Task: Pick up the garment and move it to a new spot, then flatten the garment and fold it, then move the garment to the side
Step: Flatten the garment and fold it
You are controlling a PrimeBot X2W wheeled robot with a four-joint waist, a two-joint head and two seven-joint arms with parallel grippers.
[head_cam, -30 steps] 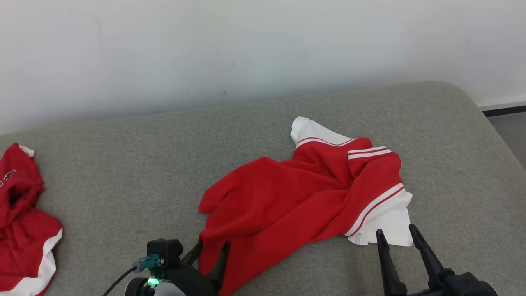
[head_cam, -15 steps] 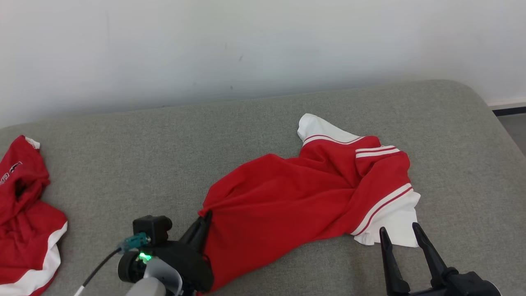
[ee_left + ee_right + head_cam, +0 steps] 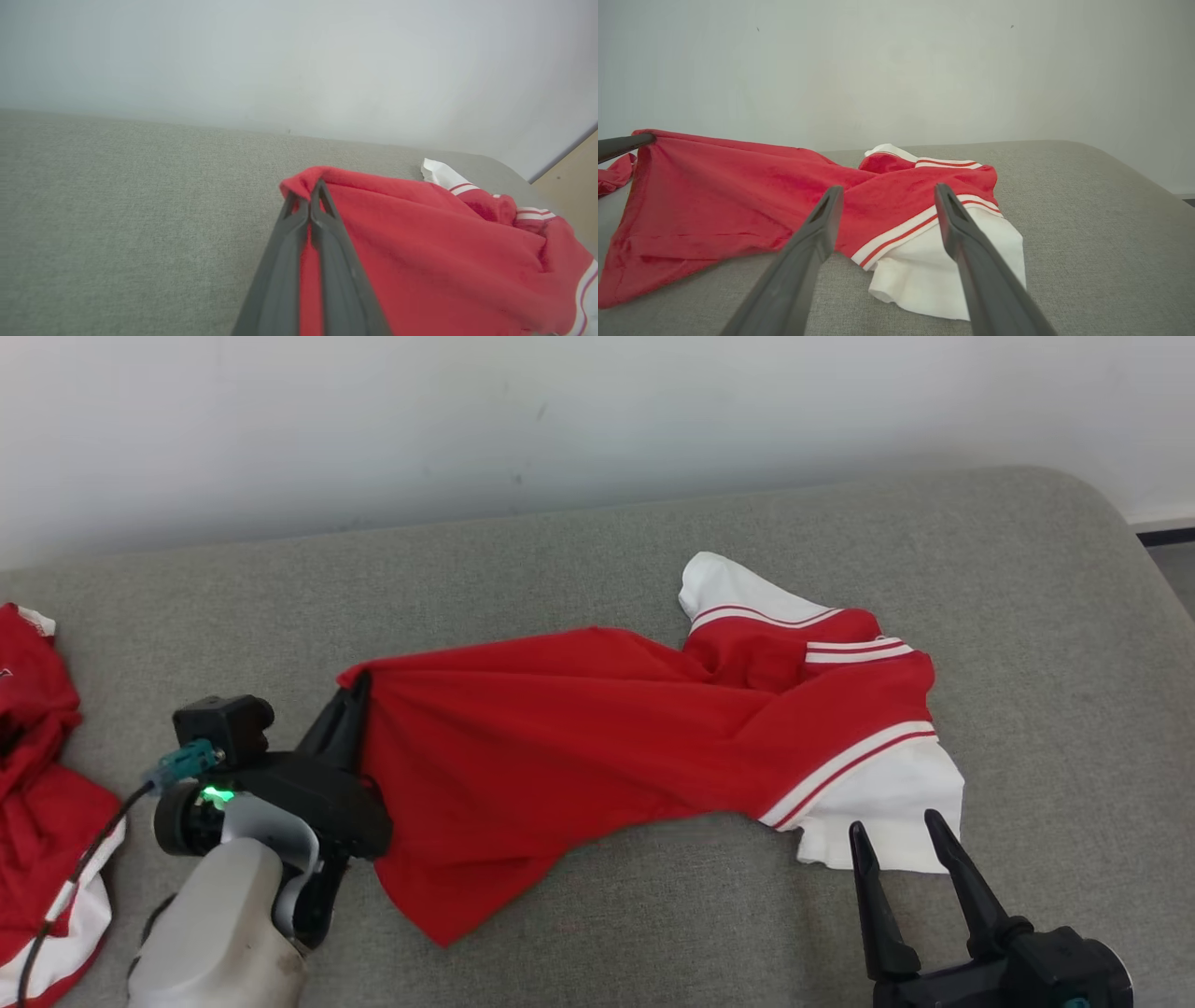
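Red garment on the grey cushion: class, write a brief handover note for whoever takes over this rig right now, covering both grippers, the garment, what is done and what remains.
Left gripper: shut on the garment at its red corner on the robot's left, holding that corner raised off the grey cushion.
Right gripper: open, holding nothing, just short of the white hem.
Garment: stretched across the cushion, its white-hemmed end lying crumpled on the right. A second red garment lies at the far left.
Done: one corner grasped.
Left: carry it to a new spot, flatten, fold, move aside.
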